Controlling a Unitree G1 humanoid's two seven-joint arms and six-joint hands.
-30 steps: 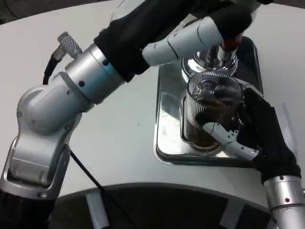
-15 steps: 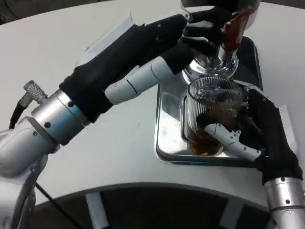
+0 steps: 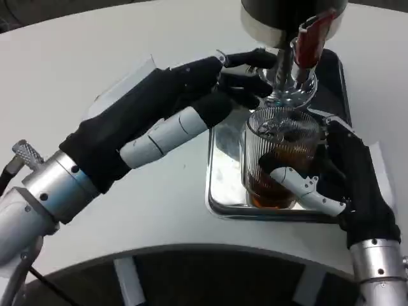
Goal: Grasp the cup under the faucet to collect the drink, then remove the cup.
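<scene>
**Already gripped: the cup's way out lies toward six o'clock**

Now the cup point(image 3: 280, 159), a ribbed clear glass partly filled with dark drink, is held upright above the shiny drip tray point(image 3: 223, 166), directly below the faucet point(image 3: 285, 83). The right hand point(image 3: 341, 182) wraps it from the three o'clock side, one white finger point(image 3: 306, 186) crossing its front near the base, so it holds the cup. The left hand point(image 3: 191, 105) reaches in from nine o'clock with its dark fingertips near the faucet's base, above and apart from the cup's rim; whether it presses anything there I cannot tell, and it holds nothing that I can see. The red lever point(image 3: 309, 39) sits at twelve o'clock, above the spout. Because the cup's long axis is vertical and the spout sits right over its mouth, removal probably calls for the right hand to draw the cup level toward six o'clock, kept upright to avoid spilling.
</scene>
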